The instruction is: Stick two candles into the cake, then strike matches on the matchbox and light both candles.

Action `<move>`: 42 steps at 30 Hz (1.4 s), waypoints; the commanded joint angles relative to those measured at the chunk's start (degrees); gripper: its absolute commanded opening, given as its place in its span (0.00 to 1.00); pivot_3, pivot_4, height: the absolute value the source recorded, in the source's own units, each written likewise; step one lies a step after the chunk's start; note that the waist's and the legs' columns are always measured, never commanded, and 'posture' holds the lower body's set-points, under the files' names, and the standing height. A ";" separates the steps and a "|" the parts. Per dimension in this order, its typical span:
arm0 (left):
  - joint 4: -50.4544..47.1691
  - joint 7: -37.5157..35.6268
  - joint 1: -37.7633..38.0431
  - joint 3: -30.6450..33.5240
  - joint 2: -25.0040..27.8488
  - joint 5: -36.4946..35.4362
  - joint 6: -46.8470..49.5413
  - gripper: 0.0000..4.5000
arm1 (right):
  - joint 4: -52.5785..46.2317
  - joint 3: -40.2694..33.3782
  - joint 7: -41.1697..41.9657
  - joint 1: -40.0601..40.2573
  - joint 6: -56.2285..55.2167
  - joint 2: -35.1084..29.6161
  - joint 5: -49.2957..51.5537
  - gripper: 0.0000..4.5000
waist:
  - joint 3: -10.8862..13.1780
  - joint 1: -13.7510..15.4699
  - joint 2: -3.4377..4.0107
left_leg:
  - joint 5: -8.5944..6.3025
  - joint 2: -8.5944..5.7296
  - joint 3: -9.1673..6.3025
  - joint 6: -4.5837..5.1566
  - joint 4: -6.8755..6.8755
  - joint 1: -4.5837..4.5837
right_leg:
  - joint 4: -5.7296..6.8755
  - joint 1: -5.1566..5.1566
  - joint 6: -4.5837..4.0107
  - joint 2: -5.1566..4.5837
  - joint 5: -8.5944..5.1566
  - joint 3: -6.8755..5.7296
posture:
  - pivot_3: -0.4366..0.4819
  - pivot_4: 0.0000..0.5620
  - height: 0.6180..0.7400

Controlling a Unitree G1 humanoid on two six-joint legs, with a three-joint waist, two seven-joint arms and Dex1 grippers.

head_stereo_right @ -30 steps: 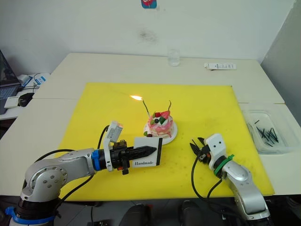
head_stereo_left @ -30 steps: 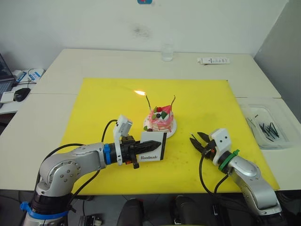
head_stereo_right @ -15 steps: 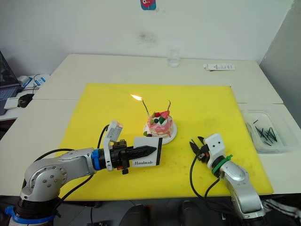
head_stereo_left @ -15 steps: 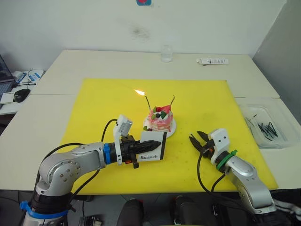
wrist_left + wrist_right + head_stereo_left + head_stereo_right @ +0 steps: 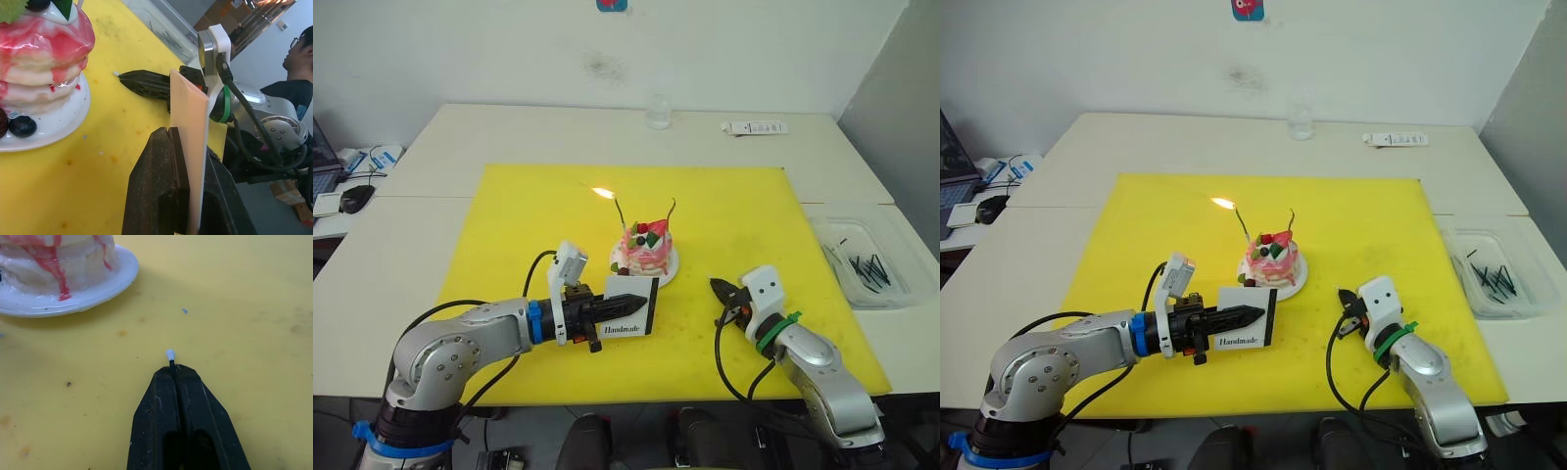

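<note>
- The cake [image 5: 646,249] stood mid-mat; bare yellow mat [image 5: 509,215] lay open behind and to both sides of it.
- Two candles [image 5: 622,210] rose from the cake; one was lit.
- One matchbox [image 5: 631,303] stood on edge just before the cake, pinched by the left gripper [image 5: 625,302].
- The right gripper [image 5: 172,369], right of the cake, was pressed together on one match [image 5: 169,355].
- Spare matches [image 5: 865,267] lay in a tray [image 5: 832,227] beyond the mat's right edge.
</note>
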 commanded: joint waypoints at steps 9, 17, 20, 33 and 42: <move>5.66 6.88 -4.30 3.50 -3.86 -8.99 3.75 0.00 | -23.67 -0.01 16.80 -9.28 16.46 -18.78 14.19 0.01 | 0.07 0.05 0.04 | 0.00 -0.05 -0.02 0.00 0.04 -0.10 | -0.01 -0.06 0.05 -0.01 0.02 -0.06 | 0.48 0.27 1.00; 8.19 8.27 -6.86 2.32 -4.62 -10.57 6.20 0.00 | -24.49 7.80 18.97 -22.35 22.35 -24.76 14.20 0.01 | 0.06 -0.03 0.03 | 0.00 -0.05 -0.09 0.00 0.01 -0.16 | -0.07 -0.09 0.03 0.02 0.00 -0.09 | 0.48 0.27 1.00; 8.20 8.33 -7.02 2.25 -4.77 -10.50 6.63 0.00 | -23.20 10.75 17.80 -24.18 21.96 -24.63 12.11 0.01 | 0.06 0.05 0.02 | 0.00 -0.05 -0.15 0.00 0.01 -0.29 | -0.08 -0.15 0.05 0.01 -0.01 -0.15 | 0.48 0.27 1.00; 7.82 8.74 -6.72 2.38 -5.67 -10.83 6.92 0.00 | -20.08 15.48 16.87 -25.30 18.96 -23.44 6.25 0.01 | 0.06 0.07 0.02 | 0.00 -0.07 -0.16 0.00 0.05 -0.33 | -0.08 -0.17 0.06 -0.04 -0.01 -0.17 | 0.48 0.27 1.00; 7.75 10.96 -8.01 3.88 -8.59 -16.34 6.52 0.00 | -17.47 19.11 18.29 -25.35 16.00 -23.00 2.50 0.01 | 0.06 0.08 0.02 | 0.00 -0.07 -0.16 0.00 0.05 -0.33 | -0.08 -0.17 0.06 -0.04 -0.01 -0.17 | 0.48 0.27 1.00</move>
